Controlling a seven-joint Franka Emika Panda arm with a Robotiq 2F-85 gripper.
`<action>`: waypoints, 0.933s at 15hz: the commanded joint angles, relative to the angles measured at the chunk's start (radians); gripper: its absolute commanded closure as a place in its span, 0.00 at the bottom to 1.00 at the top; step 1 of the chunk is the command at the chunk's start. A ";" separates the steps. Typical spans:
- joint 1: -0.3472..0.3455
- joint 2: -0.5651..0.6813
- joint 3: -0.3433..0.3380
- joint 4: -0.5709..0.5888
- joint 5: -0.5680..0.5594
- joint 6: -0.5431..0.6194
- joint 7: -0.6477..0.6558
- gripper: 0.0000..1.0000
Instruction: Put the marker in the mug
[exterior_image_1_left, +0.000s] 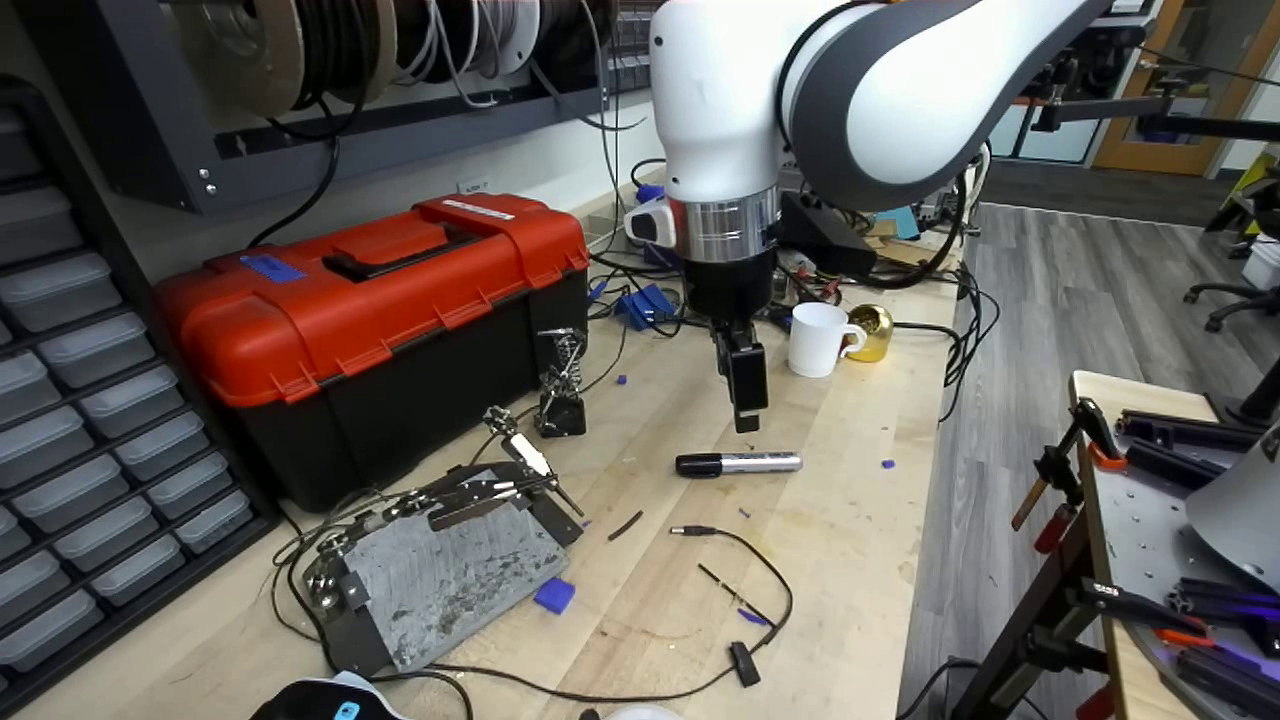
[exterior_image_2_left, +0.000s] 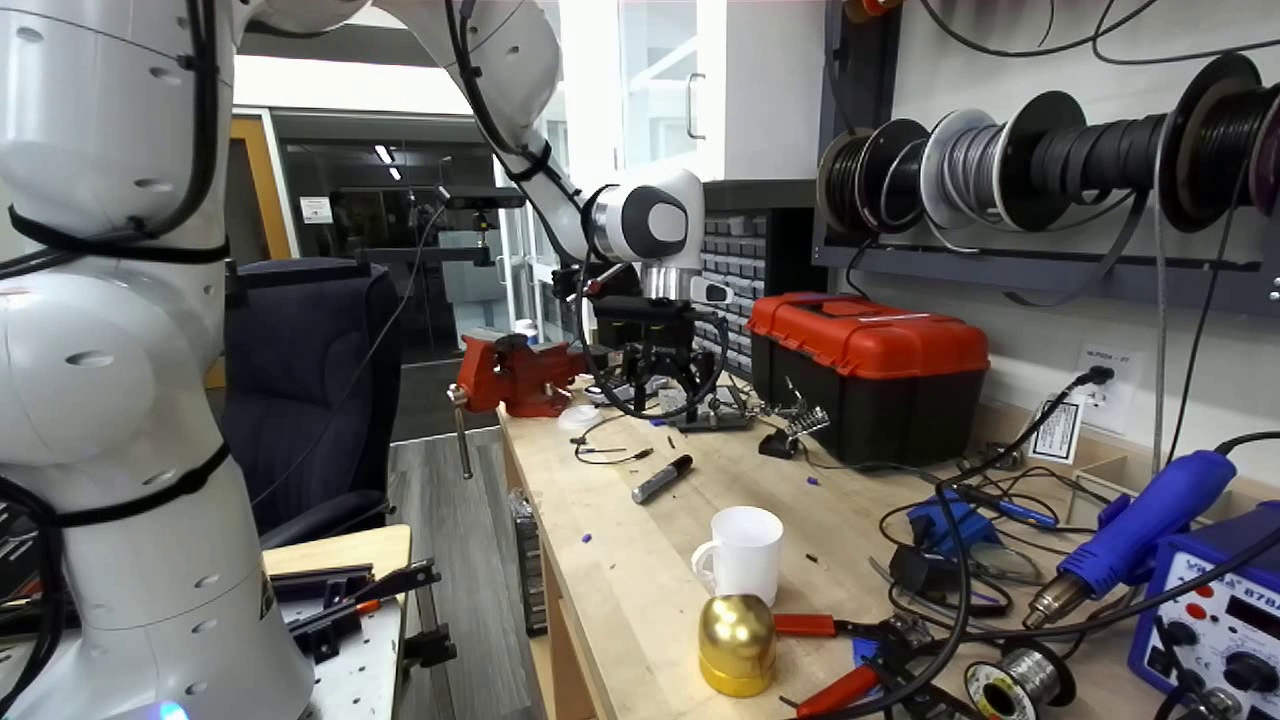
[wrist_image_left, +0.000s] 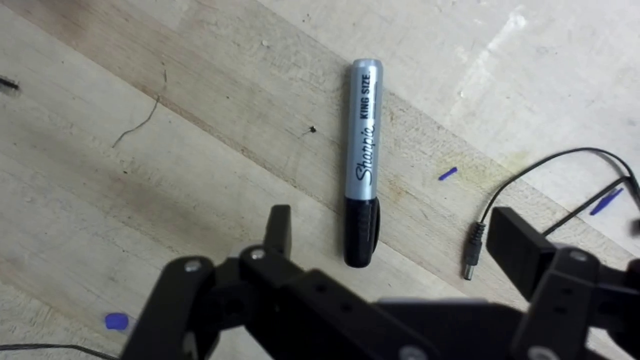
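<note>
ops: Status? Biggest item down.

me: Counter (exterior_image_1_left: 850, 540) fills the middle and bottom of the frame in an exterior view. Red toolbox (exterior_image_1_left: 380, 325) on it, left side of that frame. Shouldn't matter for this job.

ops: Your end?

me: Jaws released, spread wide, nothing in them. Wrist view: lower part of the frame, one side just left of centre, the other at right.

ops: Where does it go?

me: White mug (exterior_image_2_left: 750, 555), upright, lower middle of the frame in an exterior view. Gold pot (exterior_image_2_left: 737, 645) beside it; can't tell if they touch. Nothing pokes above the rim. Inside bottom hidden.

ops: And what goes in?

me: Marker (wrist_image_left: 363, 150), flat on the counter, middle of the wrist view, black cap toward the bottom. Not touching me. Well apart from the mug in both exterior views. Cable plug (wrist_image_left: 471, 247) right of it, near my right-of-frame side; could get swept in.

ops: So how far?

me: Early. Lining up looks partly done: cap end sits between my sides in frame, off toward the left one. I'd shift toward the barrel first. Left: grasp, lift, carry, lower in, let go.
</note>
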 joint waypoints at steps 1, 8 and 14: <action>0.011 0.013 -0.020 0.007 -0.008 0.010 -0.035 0.00; -0.004 0.093 -0.013 -0.008 0.030 0.156 -0.118 0.00; -0.010 0.133 -0.004 -0.022 0.078 0.224 -0.138 0.00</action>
